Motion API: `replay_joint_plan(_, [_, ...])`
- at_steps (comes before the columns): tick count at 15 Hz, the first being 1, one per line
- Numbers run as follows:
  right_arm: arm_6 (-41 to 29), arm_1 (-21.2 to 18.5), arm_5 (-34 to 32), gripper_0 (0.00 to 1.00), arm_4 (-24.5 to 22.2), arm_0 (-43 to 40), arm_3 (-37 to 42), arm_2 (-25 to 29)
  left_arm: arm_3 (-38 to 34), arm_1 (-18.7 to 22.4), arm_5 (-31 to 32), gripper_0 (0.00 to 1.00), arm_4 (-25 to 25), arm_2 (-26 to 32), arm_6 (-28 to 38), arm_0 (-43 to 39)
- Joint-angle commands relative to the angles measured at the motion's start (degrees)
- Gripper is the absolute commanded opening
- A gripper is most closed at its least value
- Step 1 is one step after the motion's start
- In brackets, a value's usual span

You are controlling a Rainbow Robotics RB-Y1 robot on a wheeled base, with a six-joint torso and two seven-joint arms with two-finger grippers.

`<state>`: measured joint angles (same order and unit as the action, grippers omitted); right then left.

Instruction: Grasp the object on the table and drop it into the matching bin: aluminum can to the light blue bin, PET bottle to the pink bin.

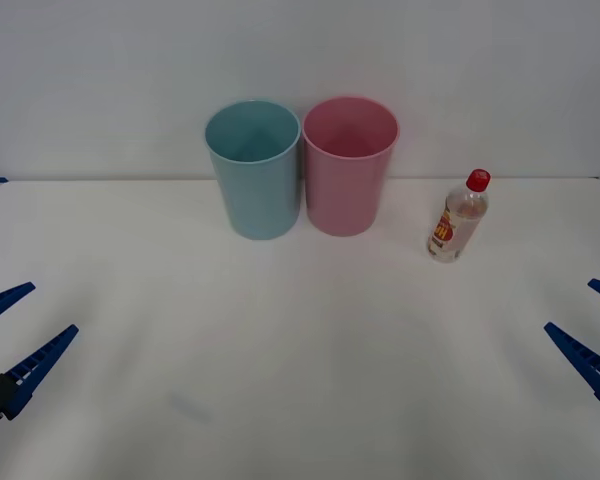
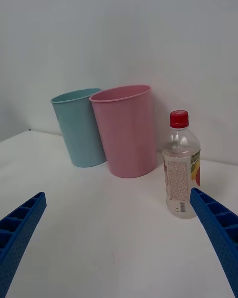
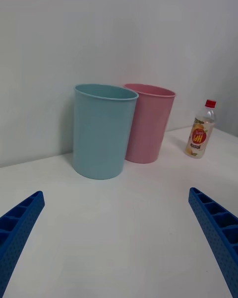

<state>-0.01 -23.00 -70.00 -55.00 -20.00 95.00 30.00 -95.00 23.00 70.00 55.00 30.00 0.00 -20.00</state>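
Clear PET bottle (image 1: 457,222) stands upright, label partly turned from view.

Left gripper (image 1: 8,338): cut off by the front view's left edge; only the two blue fingers, spread apart, and a dark bit of mount showed.
Right gripper (image 1: 598,335): cut by the right edge; the upper finger showed only its tip.
PET bottle (image 2: 181,165): label print too small to read; part of the label lay behind a blue finger (image 2: 218,233).
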Motion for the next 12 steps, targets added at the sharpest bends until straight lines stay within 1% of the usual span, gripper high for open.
replay_joint_plan(1, [0.01,0.00,0.00,1.00,0.00,0.00,0.00,0.00,0.00,0.00,0.00,1.00,0.00,0.00,0.00,0.00])
replay_joint_plan(2, [0.01,1.99,-0.14,1.00,-0.02,-0.39,-0.43,-0.56,0.00,0.00,0.00,1.00,0.00,0.00,0.00,0.00])
replay_joint_plan(8, [0.18,2.08,1.88,1.00,0.51,-1.01,0.98,-2.23,0.00,0.00,0.00,1.00,0.00,0.00,0.00,0.00])
replay_joint_plan(12, [2.03,2.08,7.69,1.00,-0.72,-0.65,0.98,-5.04,0.00,0.00,0.00,1.00,0.00,0.00,0.00,0.00])
